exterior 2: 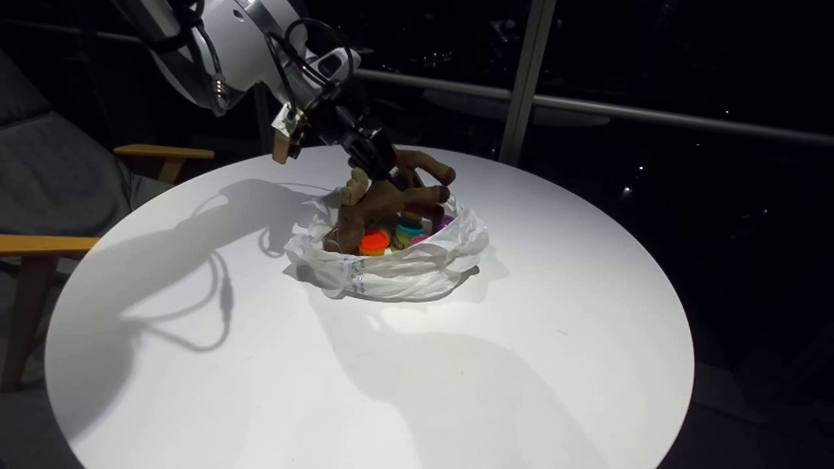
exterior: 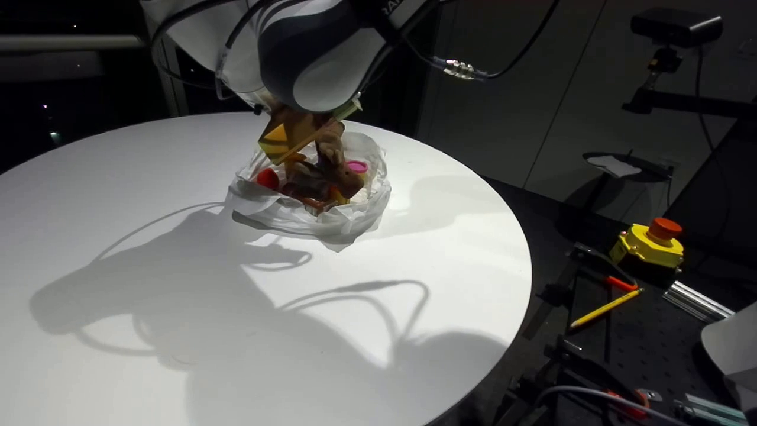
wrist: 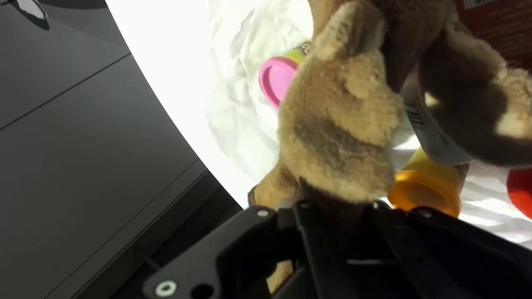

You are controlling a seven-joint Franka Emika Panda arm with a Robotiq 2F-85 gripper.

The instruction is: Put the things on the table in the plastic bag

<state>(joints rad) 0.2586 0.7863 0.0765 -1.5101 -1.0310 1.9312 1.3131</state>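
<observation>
Jaws grip the brown plush toy [exterior 2: 380, 202], partly inside the plastic bag [exterior 2: 405, 277]

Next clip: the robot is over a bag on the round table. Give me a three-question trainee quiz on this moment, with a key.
1. What does the black two-fingered gripper hold? A) a slim yellow pencil B) the brown plush animal toy C) nothing
2. True or false: the small cylindrical jar with a teal lid sits inside the crinkled whitish plastic bag.
3. In the wrist view, what colour is the lid of the leftmost small jar?

Key: 1 B; 2 true; 3 pink.
</observation>
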